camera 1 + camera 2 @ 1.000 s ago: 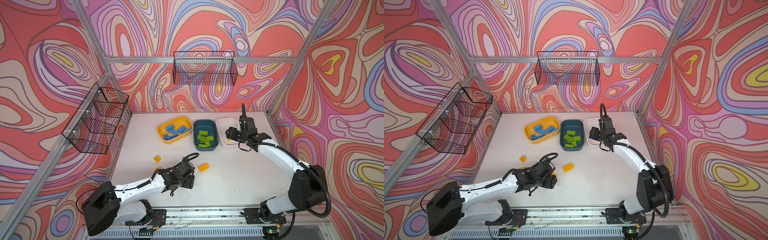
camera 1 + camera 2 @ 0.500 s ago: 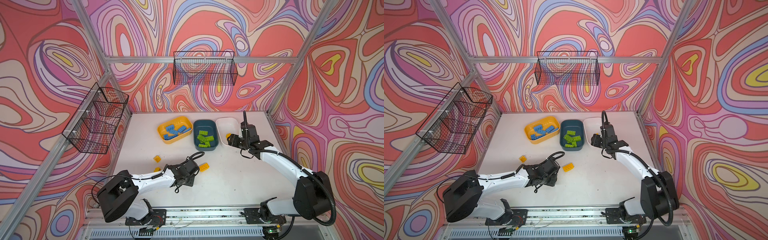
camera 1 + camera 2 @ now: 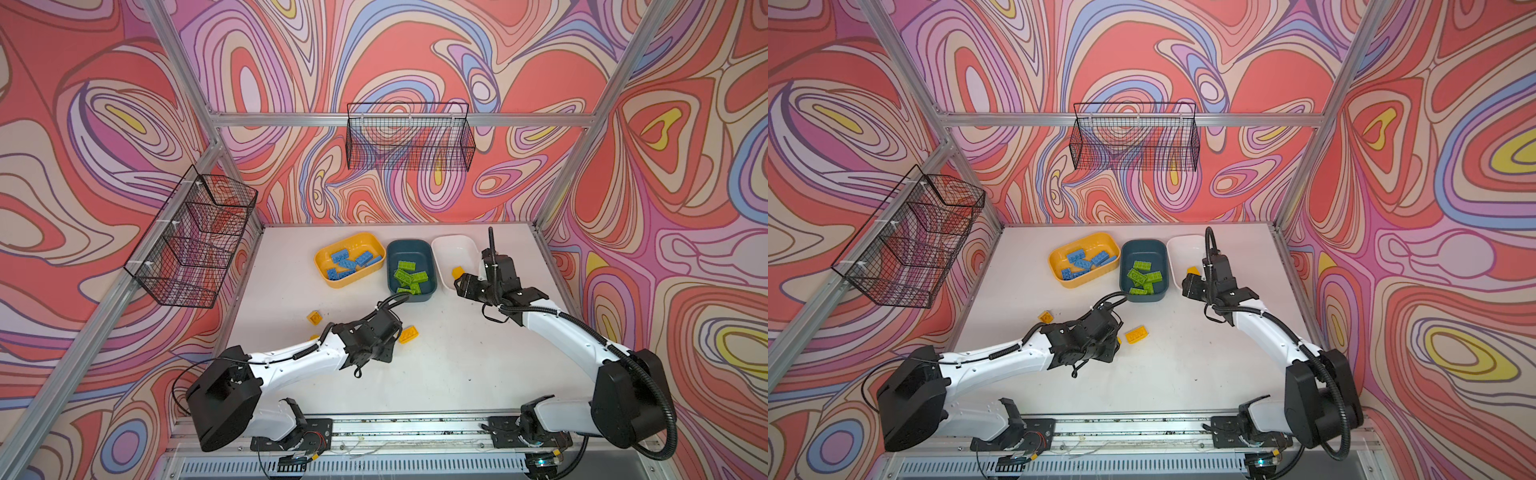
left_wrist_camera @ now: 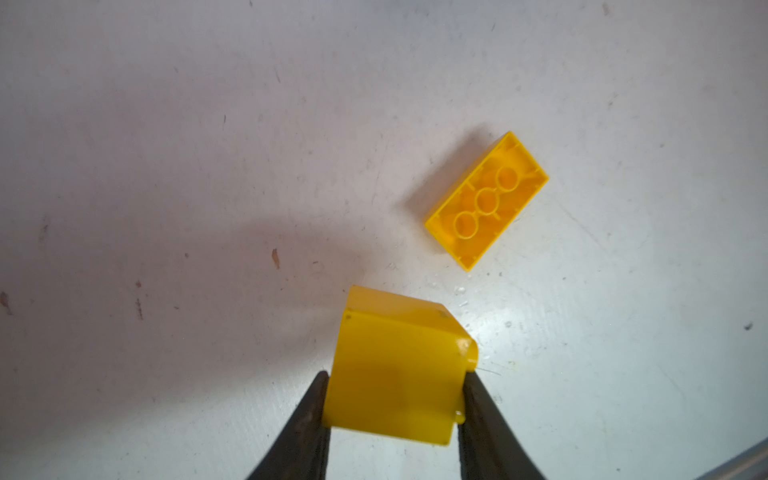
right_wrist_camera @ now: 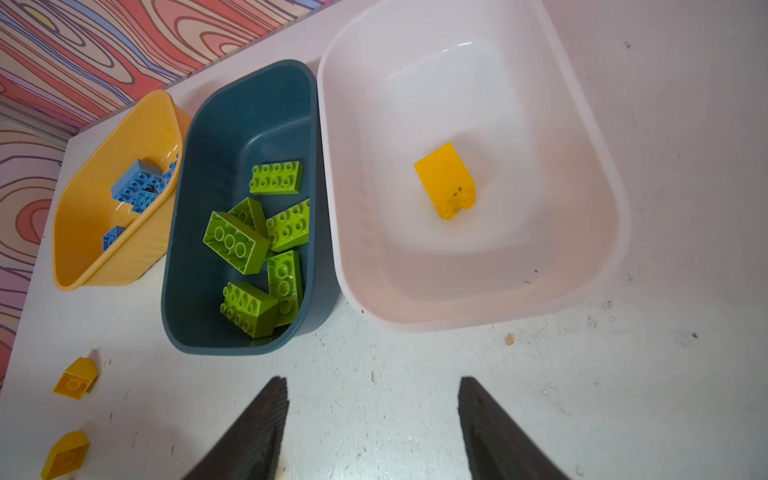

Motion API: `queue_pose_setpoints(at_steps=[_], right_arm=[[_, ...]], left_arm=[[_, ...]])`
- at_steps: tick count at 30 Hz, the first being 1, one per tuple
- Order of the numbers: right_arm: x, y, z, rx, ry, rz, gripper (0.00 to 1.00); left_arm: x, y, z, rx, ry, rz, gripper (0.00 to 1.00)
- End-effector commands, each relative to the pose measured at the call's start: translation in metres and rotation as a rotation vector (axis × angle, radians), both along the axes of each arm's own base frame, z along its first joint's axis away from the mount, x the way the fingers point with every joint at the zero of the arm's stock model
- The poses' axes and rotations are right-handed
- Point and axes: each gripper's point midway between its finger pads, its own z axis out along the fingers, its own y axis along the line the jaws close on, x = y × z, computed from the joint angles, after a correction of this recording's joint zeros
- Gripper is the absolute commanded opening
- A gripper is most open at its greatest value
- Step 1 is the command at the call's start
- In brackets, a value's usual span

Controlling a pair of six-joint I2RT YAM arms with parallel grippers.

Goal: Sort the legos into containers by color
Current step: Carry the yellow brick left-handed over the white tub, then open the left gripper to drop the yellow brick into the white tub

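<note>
Legos are what I am sorting, and most sit where they belong. The white surface point(image 3: 457, 374) carries three tubs in a row at the far side. The yellow tub point(image 3: 351, 281), furthest left, holds the blue bricks point(image 3: 347, 264). The teal tub point(image 3: 409, 251) in the middle holds the green bricks point(image 3: 409, 276). That leaves the white tub point(image 3: 453, 251) on the right for yellow, I judge, and one yellow brick point(image 5: 446, 180) lies on its floor.

My right jaws stand spread and empty over the bare surface just near of the white and teal tubs, clear of their rims. I think this leaves the way open for my other arm.

In the near middle of the surface a long yellow brick point(image 4: 486, 201) lies hollow side up, untouched. Two short yellow bricks point(image 5: 77, 378) wait further left.

My left jaws are pinching a small yellow brick point(image 4: 395, 374) across its studded top and its underside, close to the long one. Flat faces would give a firmer hold, I reckon. Whether it is off the surface I cannot tell. It belongs in the white tub.
</note>
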Motion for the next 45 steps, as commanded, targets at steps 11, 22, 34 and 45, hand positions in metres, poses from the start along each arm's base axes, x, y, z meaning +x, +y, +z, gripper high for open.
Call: queue_pose_setpoints(at_steps=[11, 22, 34, 45], right_arm=[[-0.042, -0.003, -0.014, 0.039, 0.013, 0.032, 0.68], [-0.071, -0.002, -0.028, 0.114, -0.003, 0.041, 0.68], [-0.088, 0.003, -0.046, 0.171, -0.006, 0.077, 0.67], [-0.087, 0.001, -0.045, 0.140, -0.011, 0.085, 0.67]], left_arm=[[0.057, -0.067, 0.077, -0.158, -0.115, -0.102, 0.40], [0.134, -0.155, 0.096, -0.337, -0.107, -0.168, 0.40], [0.217, -0.226, 0.060, -0.415, -0.040, -0.178, 0.40], [0.233, -0.234, 0.046, -0.405, -0.028, -0.168, 0.43]])
